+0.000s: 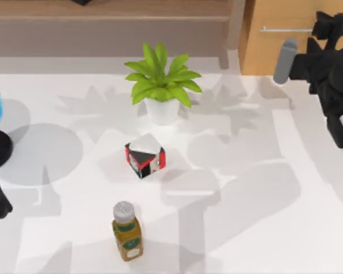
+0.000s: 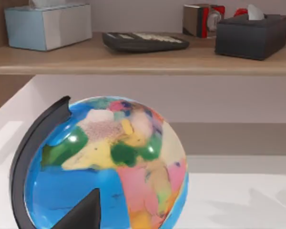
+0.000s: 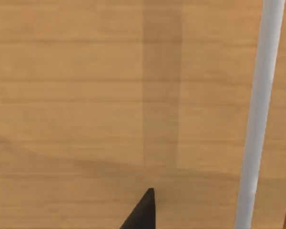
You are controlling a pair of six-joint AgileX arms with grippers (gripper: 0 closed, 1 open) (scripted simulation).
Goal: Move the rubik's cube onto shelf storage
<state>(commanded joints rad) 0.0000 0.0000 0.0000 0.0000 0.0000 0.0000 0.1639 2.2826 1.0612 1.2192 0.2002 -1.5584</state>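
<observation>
A white table (image 1: pixel 263 200) runs up to a wooden shelf (image 1: pixel 103 8) along its far edge. The cube lies mid-table, just in front of the potted plant. Judge it light, rigid and slick: pinch two opposite flat faces, squarely. Your right hand (image 1: pixel 330 25) faces the cabinet (image 1: pixel 291 45) at far right; your left hand (image 2: pixel 83 214) hangs beside the globe (image 2: pixel 109 167). Whether either is apart or together, you cannot tell.

long wooden shelf storage (image 1: pixel 108 18), table's far edge
</observation>
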